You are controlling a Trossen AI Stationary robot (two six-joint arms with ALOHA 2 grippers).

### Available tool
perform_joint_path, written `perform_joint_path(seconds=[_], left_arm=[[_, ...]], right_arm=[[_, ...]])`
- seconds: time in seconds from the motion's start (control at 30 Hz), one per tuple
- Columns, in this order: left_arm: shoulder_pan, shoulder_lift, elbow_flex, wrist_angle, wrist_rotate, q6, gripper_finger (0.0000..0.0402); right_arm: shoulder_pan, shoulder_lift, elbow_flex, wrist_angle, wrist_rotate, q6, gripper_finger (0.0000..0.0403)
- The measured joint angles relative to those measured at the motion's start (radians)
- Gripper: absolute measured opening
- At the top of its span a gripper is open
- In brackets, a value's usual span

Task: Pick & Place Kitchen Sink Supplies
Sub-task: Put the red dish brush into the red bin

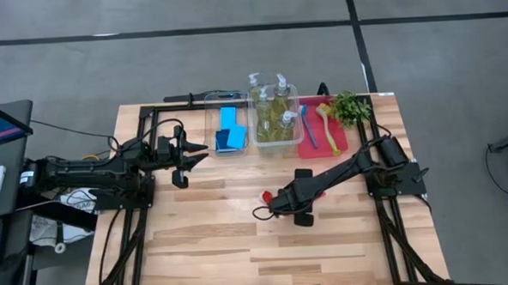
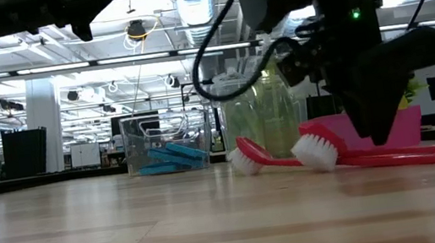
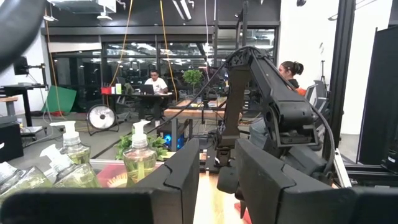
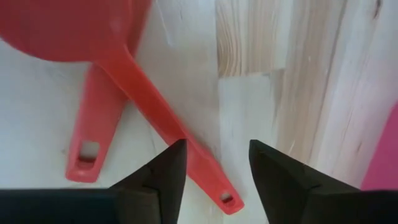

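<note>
Two red brushes with white bristle heads lie flat on the wooden table near its middle, and a bit of red shows in the high view. My right gripper is open and points down over them. Its fingers stand on either side of the free end of one red handle; the other handle lies beside it. My left gripper is open and empty, level, next to the bin of blue sponges. My right gripper comes from above with its open fingers across the free end of one red brush's handle. The left finger hides part of the handle. I cannot tell whether a finger touches it. The brush lies flat on the table.
At the table's far edge stand a clear bin of pump bottles and a red tray holding a blue brush and a yellow-green brush. A leafy plant sits at the far right. Bare wood lies toward the near edge.
</note>
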Motion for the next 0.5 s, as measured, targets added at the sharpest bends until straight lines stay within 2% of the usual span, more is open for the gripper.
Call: perform_joint_path(seconds=[0.5], left_arm=[[0.0, 0.0, 0.0, 0.0, 0.0, 0.0, 0.0104]], right_arm=[[0.065, 0.0, 0.013, 0.089, 0.006, -0.019, 0.0163]])
